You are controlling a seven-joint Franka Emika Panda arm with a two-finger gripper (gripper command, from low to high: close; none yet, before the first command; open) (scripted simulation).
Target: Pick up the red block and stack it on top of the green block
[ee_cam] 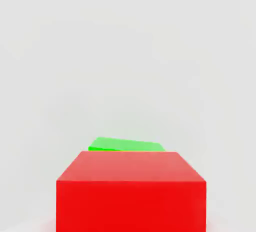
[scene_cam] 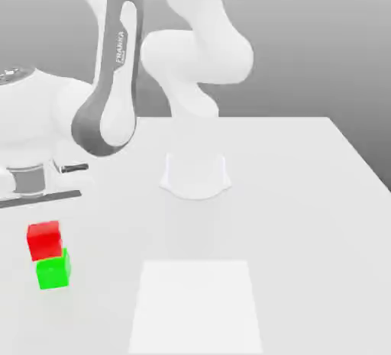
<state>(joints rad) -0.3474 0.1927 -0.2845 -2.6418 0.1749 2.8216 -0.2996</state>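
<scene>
the red block is seen resting on the green block, slightly offset, near the exterior view's left edge. the jaws are judged closed, seemingly on it; only release and withdrawal are left.

White arm, grey FRANKA-marked link

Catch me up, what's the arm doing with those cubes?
The Panda arm is stacking. The red block sits over the green block near the exterior view's left edge of the table, offset a little rather than squared up. In the hand view the red block fills the foreground with a sliver of green behind it. The gripper is shut; whether the red block has been released yet can't be told.
</scene>
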